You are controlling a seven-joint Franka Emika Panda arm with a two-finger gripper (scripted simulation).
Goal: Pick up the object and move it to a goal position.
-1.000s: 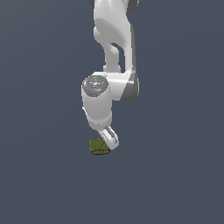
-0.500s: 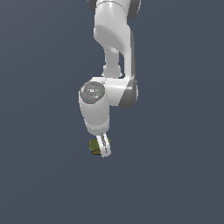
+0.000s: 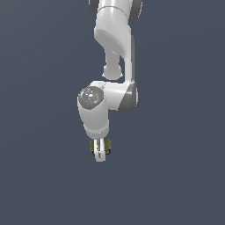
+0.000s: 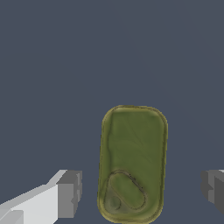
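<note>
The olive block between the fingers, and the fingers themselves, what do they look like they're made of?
The olive block looks like matte moulded material, maybe tin or plastic: rounded corners, a raised rim, a streaky green top and an oval outline pressed into it. As a render, it stays uncertain. The fingers look like smooth white plastic shells ending in flat grey pads, possibly rubber.

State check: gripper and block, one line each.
gripper: open, fingers either side of the block with a gap showing on both sides.
block: lying flat, olive top up, between the fingers, not gripped.
</note>
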